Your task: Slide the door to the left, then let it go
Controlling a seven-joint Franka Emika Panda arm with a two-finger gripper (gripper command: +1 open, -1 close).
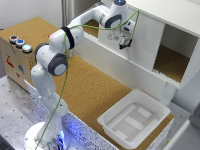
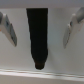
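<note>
The door (image 1: 146, 42) is a flat white upright panel on the front of the white cabinet (image 1: 167, 12). The dark cabinet opening (image 1: 172, 60) shows on the exterior view's right of it. My gripper (image 1: 125, 43) is about midway across the door, pointing at the panel. In the wrist view the door's dark handle (image 2: 37, 37) stands between my two fingers (image 2: 7, 27), against the white door face (image 2: 55, 20). The gripper (image 2: 41, 30) is open, with gaps between each finger and the handle.
A white shallow tray (image 1: 112, 121) lies on the cork table (image 1: 90, 90) near the front. A wooden box (image 1: 15, 60) with coloured buttons stands at the exterior view's left. The arm's base (image 1: 47, 135) sits on a perforated metal plate.
</note>
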